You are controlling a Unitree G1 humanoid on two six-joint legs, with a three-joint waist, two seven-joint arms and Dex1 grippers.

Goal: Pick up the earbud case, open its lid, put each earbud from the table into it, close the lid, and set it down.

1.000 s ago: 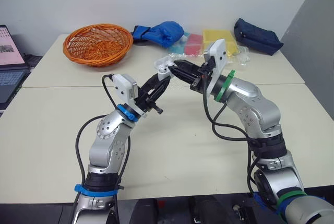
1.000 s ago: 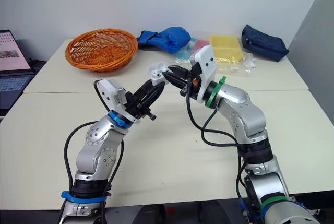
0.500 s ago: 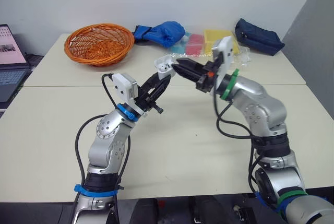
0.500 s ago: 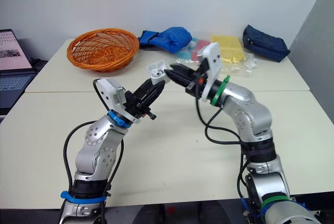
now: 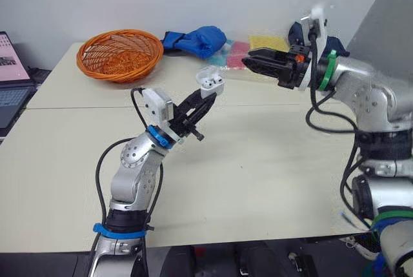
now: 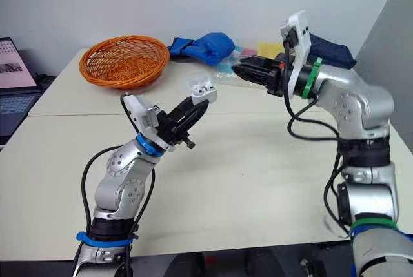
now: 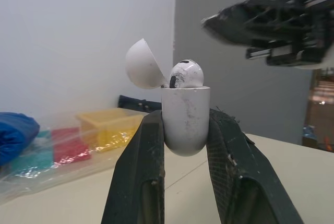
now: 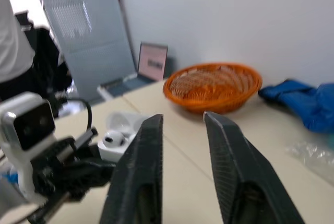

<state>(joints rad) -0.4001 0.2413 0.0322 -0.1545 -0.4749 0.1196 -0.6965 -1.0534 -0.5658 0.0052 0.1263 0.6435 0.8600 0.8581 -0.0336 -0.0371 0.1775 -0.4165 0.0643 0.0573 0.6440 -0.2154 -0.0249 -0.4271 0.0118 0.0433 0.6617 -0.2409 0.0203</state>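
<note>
The left fingers [image 7: 138,177], black and scuffed, clamp both sides of the earbud case [image 7: 185,122], a smooth white rounded shell held upright between them, above the bench [image 5: 258,161]. Its domed lid [image 7: 143,70] is hinged back, and two glossy white earbuds sit in the opening. The right fingers [image 8: 141,172] are parted with nothing between them. One second earlier their tips were at the case; now they are well apart from it.
</note>
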